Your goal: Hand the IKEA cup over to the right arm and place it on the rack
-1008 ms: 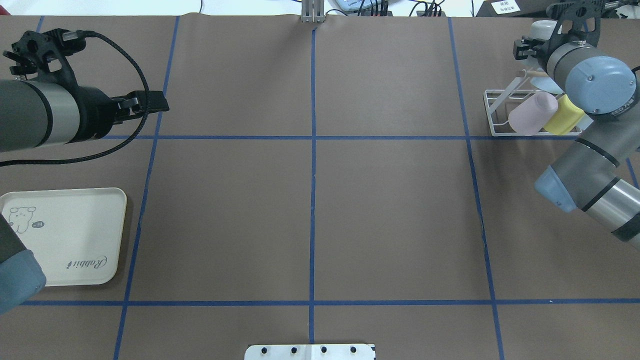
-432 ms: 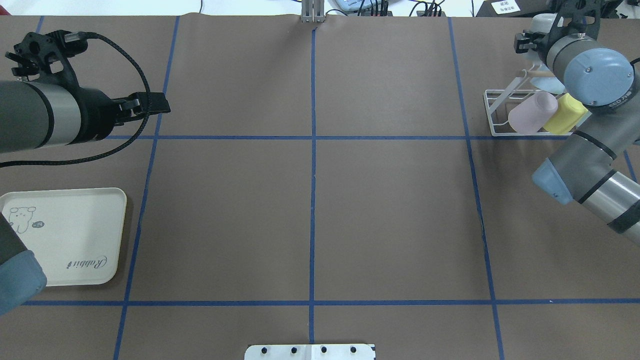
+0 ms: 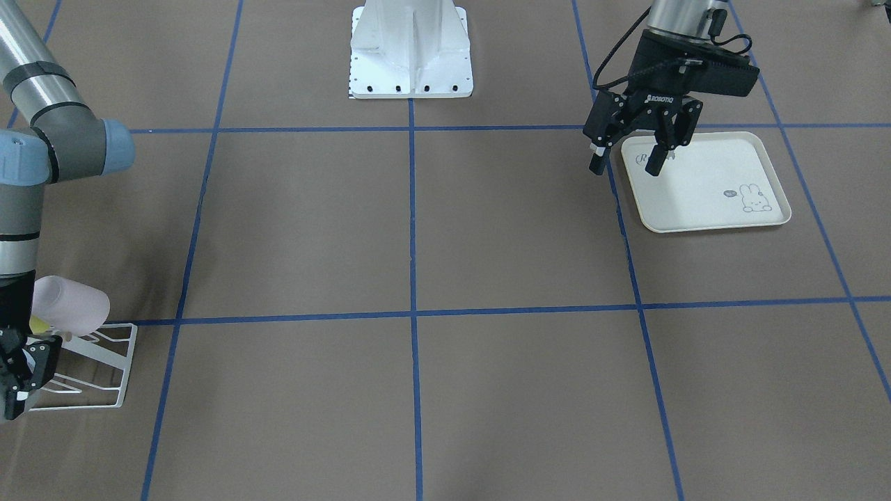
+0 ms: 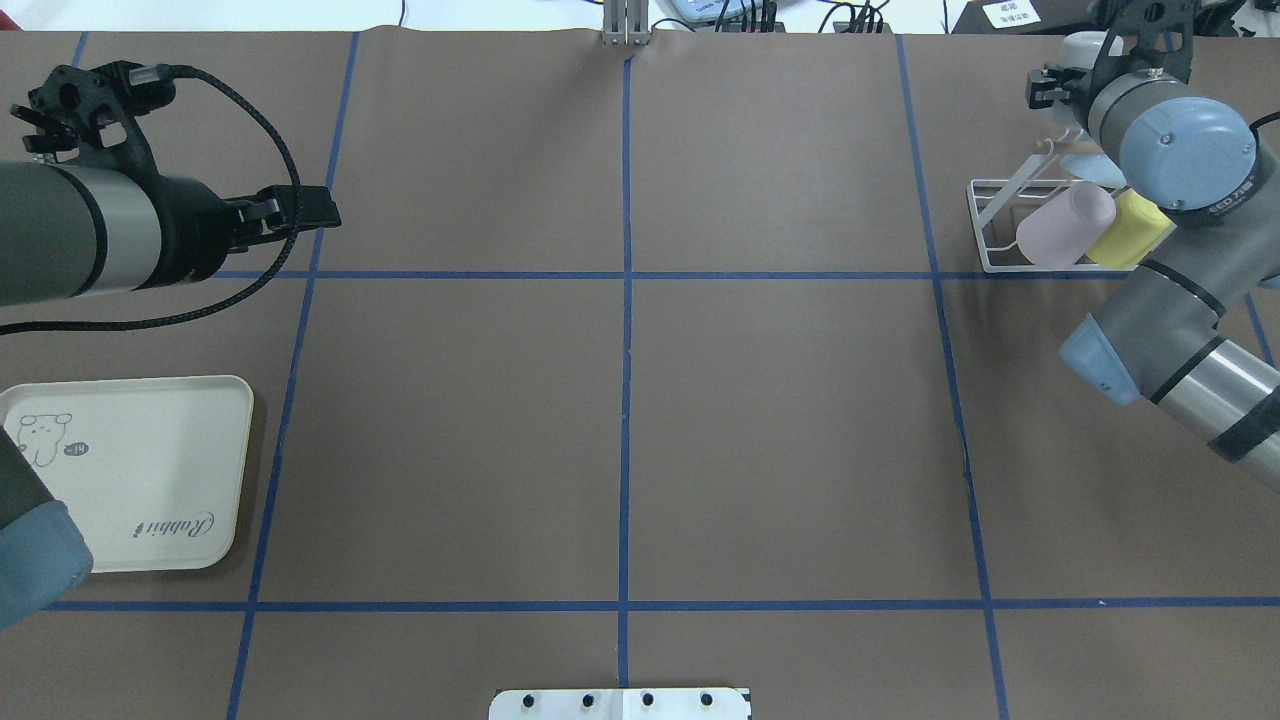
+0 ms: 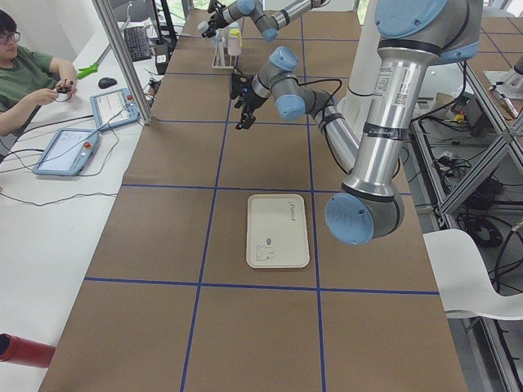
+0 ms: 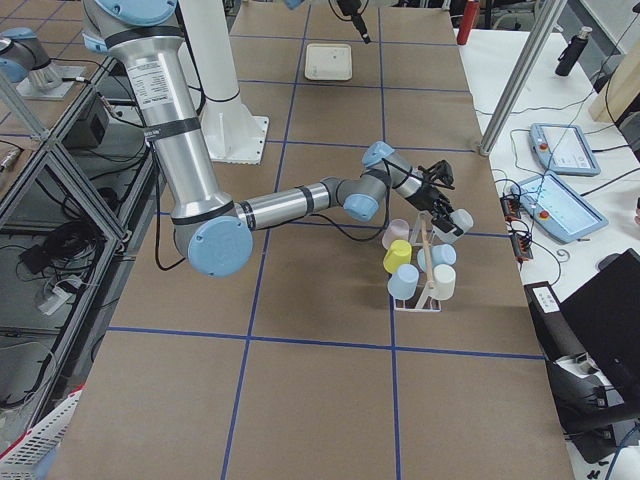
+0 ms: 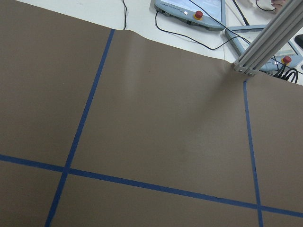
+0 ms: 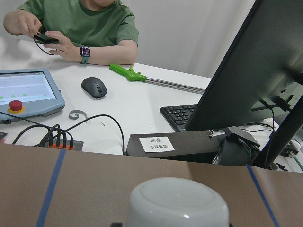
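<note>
At the rack (image 4: 985, 215), right gripper (image 4: 1062, 72) holds cup (image 4: 1085, 45).

The right end effector (image 4: 1060, 82) is mostly covered by the right arm (image 4: 1185, 150) from overhead and cut off by the frame edge in the front-facing view. Whether its fingers close on the pale cup (image 8: 179, 202) just ahead of it cannot be told, and the wrist camera shows only that cup's rounded end, cropped at the bottom. The rack (image 4: 992, 222) below the end effector is partly hidden by the same arm, a yellow cup (image 3: 38, 324) there is nearly blocked from the front, and well apart from it the cream tray (image 4: 150, 470) runs off the overhead frame.
</note>
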`<state>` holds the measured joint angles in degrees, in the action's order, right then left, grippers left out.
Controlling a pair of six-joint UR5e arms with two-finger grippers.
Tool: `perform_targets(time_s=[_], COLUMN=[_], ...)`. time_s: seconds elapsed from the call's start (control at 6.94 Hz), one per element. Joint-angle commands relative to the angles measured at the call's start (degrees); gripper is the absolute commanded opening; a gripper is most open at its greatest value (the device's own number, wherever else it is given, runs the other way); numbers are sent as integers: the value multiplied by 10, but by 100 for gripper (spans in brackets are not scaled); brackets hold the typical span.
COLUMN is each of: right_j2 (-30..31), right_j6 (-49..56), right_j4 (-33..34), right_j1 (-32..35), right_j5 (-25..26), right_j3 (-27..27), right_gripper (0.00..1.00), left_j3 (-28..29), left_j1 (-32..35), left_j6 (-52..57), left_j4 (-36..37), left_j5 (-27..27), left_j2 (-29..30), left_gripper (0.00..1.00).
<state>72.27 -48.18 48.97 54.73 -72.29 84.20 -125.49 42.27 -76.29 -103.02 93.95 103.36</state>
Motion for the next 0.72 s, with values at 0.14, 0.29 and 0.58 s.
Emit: perform_targets(time_s=[0.14,0.29,0.58], right_j2=[2,1,2], right_j6=[-6,-6,-6], right_j4=[0,0,0], right_j1=[-8,-11,-13], right_j5=[0,0,0], right_j3=[-1,-1,0], right_gripper=[0,0,0], left_j3=[0,0,0], left_j1=[0,0,1], left_j6=[0,0,0], left_j4=[0,0,-1], left_j5=[1,1,1], left_j2=[0,0,0], left_gripper=[100,100,100])
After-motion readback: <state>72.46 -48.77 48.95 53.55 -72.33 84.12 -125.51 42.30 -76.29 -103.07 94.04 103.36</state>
